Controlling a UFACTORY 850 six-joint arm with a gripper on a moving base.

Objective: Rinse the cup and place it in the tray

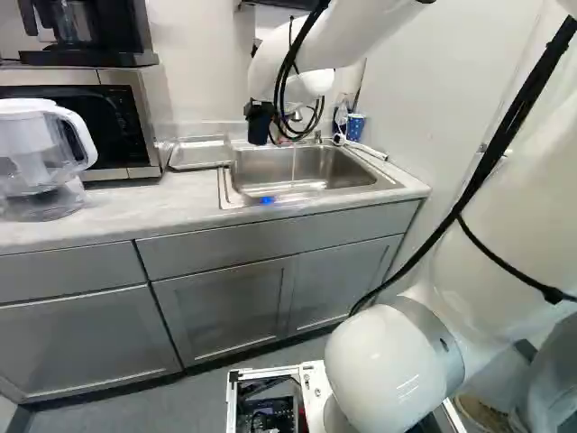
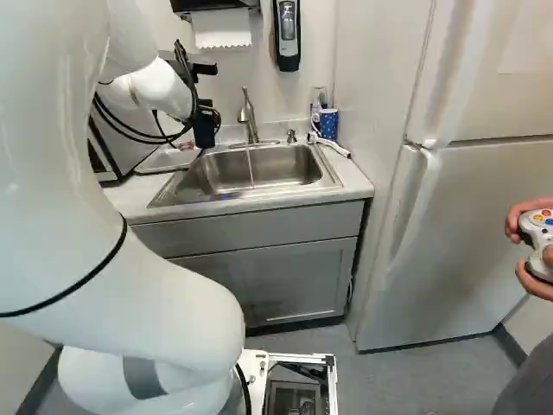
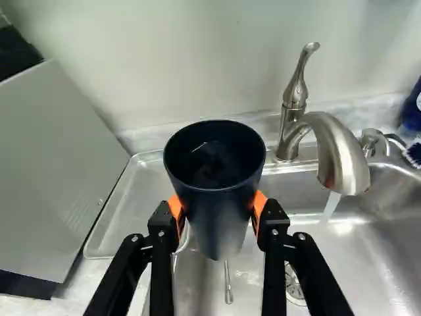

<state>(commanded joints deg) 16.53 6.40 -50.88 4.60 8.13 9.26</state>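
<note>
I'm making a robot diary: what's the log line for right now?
gripper: shut on cup; cup: beside running water, not under it; tap: on; tray: cup not in it

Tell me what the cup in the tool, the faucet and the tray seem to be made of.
Cup: dark, smooth, softly glossy; probably plastic, though coated metal could look alike.
Faucet: metal with a brushed finish, likely nickel or steel, judging by its soft, broad highlights.
Tray: pale grey with a dull sheen and a raised rim; seems to be metal, perhaps aluminium.
</note>
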